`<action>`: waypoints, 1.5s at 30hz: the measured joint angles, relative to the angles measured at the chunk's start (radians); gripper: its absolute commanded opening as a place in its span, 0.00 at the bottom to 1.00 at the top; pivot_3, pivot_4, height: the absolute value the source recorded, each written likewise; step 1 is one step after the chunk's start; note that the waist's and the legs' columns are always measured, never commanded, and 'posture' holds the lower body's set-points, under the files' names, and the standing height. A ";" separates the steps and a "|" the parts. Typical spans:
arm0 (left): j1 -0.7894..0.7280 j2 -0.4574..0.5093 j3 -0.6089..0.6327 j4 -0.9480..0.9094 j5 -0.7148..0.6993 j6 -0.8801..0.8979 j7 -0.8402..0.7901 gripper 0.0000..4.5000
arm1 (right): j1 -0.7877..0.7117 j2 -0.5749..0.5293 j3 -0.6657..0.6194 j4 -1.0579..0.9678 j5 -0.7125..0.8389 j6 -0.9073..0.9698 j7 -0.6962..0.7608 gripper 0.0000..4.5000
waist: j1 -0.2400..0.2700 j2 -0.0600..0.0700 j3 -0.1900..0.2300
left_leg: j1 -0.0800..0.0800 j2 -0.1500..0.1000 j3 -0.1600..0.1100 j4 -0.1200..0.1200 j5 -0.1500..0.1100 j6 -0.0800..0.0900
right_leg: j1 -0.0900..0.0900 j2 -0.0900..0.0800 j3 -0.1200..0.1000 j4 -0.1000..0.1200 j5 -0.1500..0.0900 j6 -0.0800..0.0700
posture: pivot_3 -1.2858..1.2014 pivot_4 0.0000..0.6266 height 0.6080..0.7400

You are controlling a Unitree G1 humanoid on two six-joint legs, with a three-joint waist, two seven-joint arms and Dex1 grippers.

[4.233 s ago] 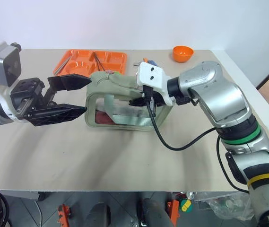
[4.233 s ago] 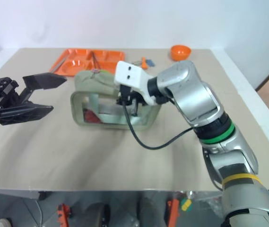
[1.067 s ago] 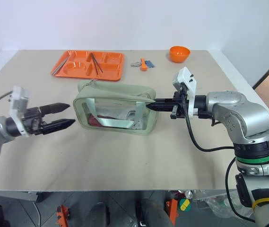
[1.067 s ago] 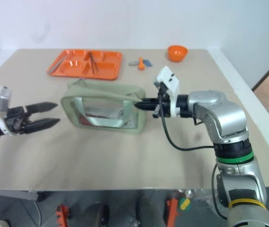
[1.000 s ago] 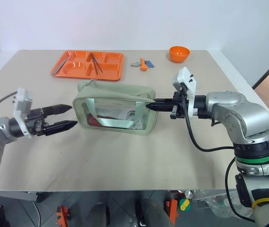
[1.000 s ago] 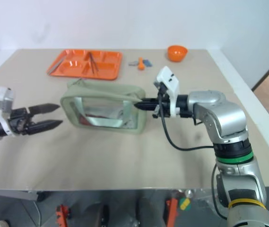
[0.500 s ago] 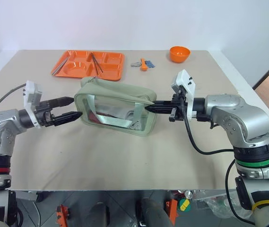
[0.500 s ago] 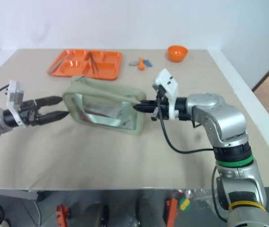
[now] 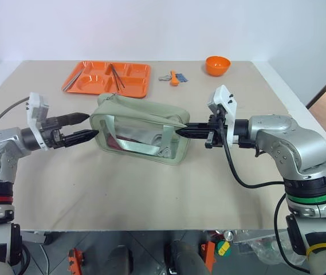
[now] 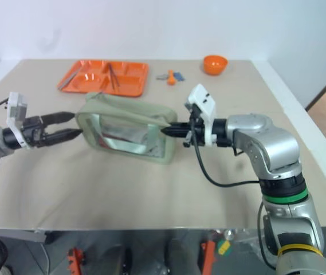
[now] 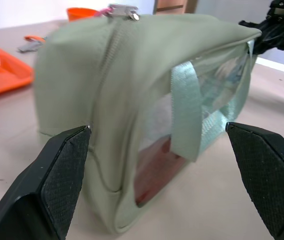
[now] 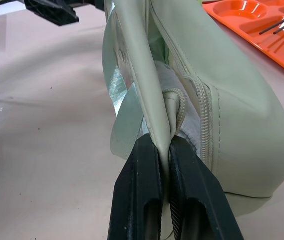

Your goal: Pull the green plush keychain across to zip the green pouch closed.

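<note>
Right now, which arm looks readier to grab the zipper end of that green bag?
Probably the left. Its end effector is open beside the green pouch at the zipper pull's end. The right end effector is shut on the far corner.

Keychain (image 11: 123,10): mostly hidden behind the pouch's (image 9: 145,123) top; a pink sliver beside the metal zipper pull shows.
Pouch contents: blurred behind clear panel; a red shape, unidentifiable.

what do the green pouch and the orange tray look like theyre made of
The green pouch: matte sage material, seemingly smooth faux leather, creasing softly, with a glossy clear plastic side panel and ribbed webbing straps. The orange tray: rigid, smooth, slightly shiny, likely moulded plastic, with formed compartments.
</note>
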 measured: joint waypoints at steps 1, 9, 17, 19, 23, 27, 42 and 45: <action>0.000 -0.004 -0.003 -0.001 0.001 0.000 0.000 1.00 | 0.001 -0.001 0.000 -0.001 0.001 0.000 -0.001 0.01 | 0.000 0.000 0.000 | 0.000 0.000 0.000 0.000 0.000 0.000 | 0.000 0.000 0.000 0.000 0.000 0.000 | 0.52 0.24 1.00; -0.062 -0.006 0.016 0.053 0.004 -0.002 0.013 1.00 | 0.011 -0.005 -0.002 -0.016 0.016 0.005 -0.012 0.01 | 0.002 0.000 0.000 | 0.000 0.000 0.000 0.000 0.000 0.000 | 0.000 0.001 0.000 0.000 0.000 0.000 | 0.52 0.24 1.00; -0.228 0.095 0.051 0.350 0.066 -0.088 0.007 1.00 | 0.013 -0.014 -0.002 -0.030 0.020 0.010 -0.015 0.01 | 0.003 0.000 0.000 | 0.000 0.000 0.001 0.000 0.000 0.000 | 0.000 0.001 -0.002 0.000 0.000 -0.001 | 0.52 0.24 1.00; -0.304 0.099 0.037 0.460 0.122 -0.145 0.041 1.00 | 0.014 -0.016 -0.003 -0.031 0.021 0.010 -0.015 0.01 | 0.004 0.000 0.000 | 0.000 0.000 0.001 0.001 0.000 0.000 | 0.000 0.001 -0.002 0.000 0.000 0.000 | 0.52 0.24 1.00; -0.444 0.068 -0.012 0.668 0.254 -0.284 0.160 1.00 | 0.015 -0.016 -0.004 -0.035 0.027 0.010 -0.015 0.01 | 0.010 -0.001 0.000 | 0.000 0.000 0.001 0.001 0.000 0.000 | 0.000 0.001 -0.002 0.000 0.000 0.000 | 0.52 0.24 1.00; -0.524 -0.021 -0.065 0.792 0.356 -0.385 0.254 1.00 | 0.020 -0.018 -0.006 -0.050 0.035 0.010 -0.017 0.01 | 0.012 -0.001 -0.001 | -0.002 0.000 0.002 0.001 0.000 0.000 | 0.000 0.001 -0.002 0.000 0.000 0.000 | 0.52 0.24 1.00; -0.621 -0.119 -0.071 0.911 0.472 -0.480 0.379 1.00 | 0.052 -0.017 -0.015 -0.088 0.073 0.026 -0.058 0.01 | 0.004 -0.001 -0.001 | -0.003 -0.001 0.002 0.001 0.000 0.001 | -0.001 0.000 -0.002 0.000 0.000 0.000 | 0.52 0.24 1.00; -0.621 -0.122 -0.039 0.907 0.436 -0.479 0.245 1.00 | 0.054 -0.022 -0.019 -0.090 0.077 0.031 -0.061 0.01 | 0.005 -0.001 -0.001 | -0.003 -0.001 0.002 0.001 0.000 0.001 | -0.001 0.000 -0.002 0.000 0.000 0.000 | 0.52 0.24 1.00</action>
